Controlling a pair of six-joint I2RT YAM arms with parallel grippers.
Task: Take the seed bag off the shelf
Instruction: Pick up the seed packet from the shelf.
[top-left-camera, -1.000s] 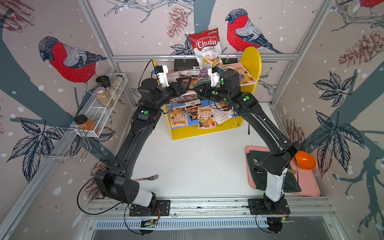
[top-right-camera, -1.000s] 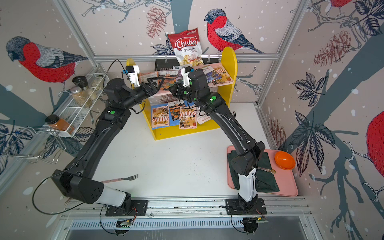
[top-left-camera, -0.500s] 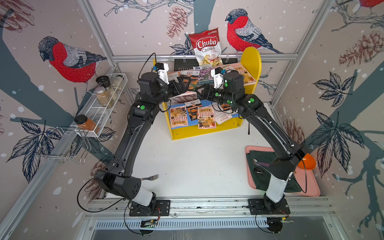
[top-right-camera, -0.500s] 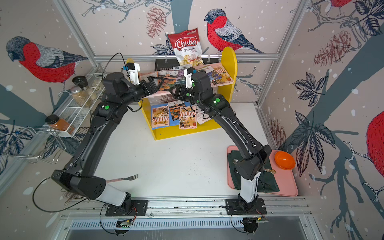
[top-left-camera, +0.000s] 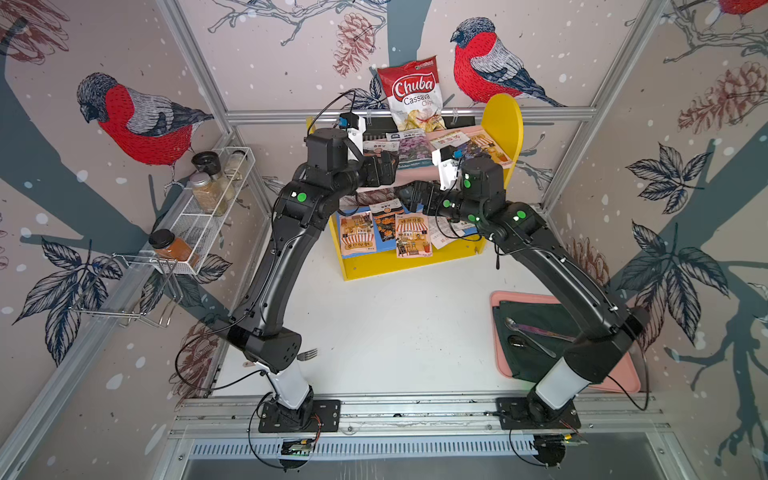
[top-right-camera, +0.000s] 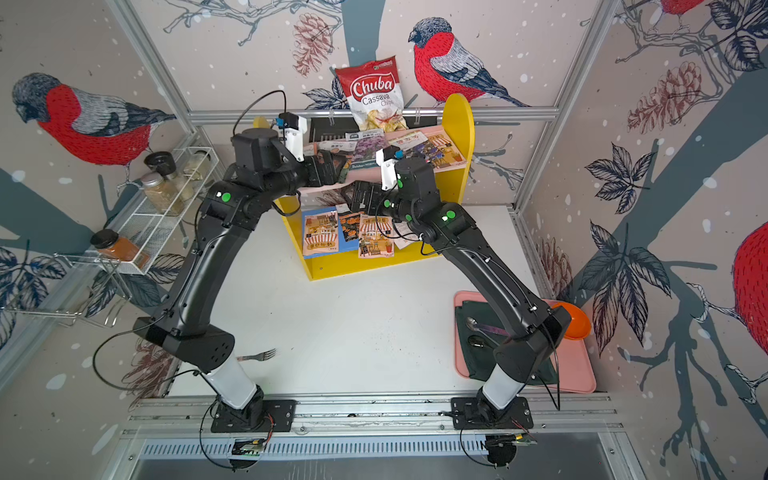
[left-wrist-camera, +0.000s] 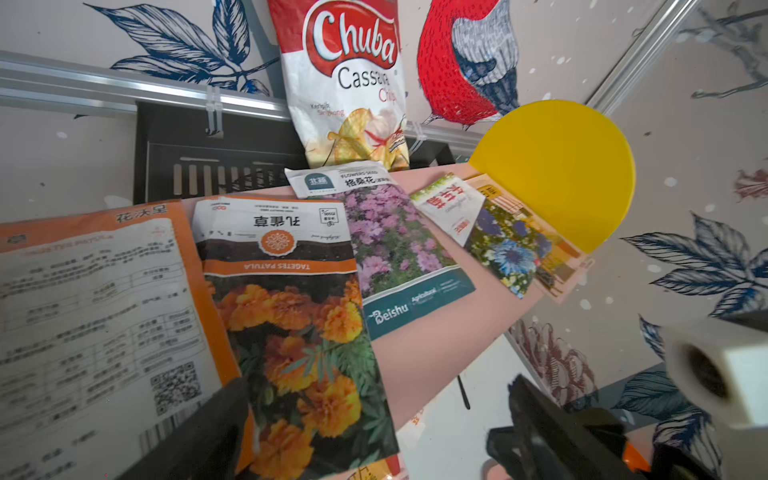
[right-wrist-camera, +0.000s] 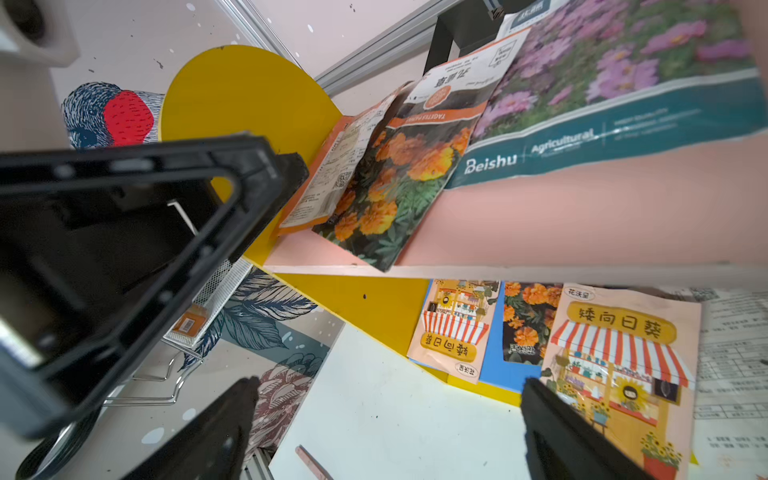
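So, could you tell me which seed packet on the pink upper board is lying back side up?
The orange-edged packet beside the marigold packet: it shows printed tables and a QR code, while the others show flower or shop pictures.

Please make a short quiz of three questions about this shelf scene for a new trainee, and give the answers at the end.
1. True or false: the marigold seed bag lies on the pink upper board of the shelf.
2. Which bag is seen behind the shelf, against the back wall? A) Chuba cassava chips bag B) a rice bag C) a coffee bag
3. Fill in the missing word: the left gripper and the right gripper both have their jaws ____, with nothing held between them.

Key: 1 true; 2 A; 3 open.
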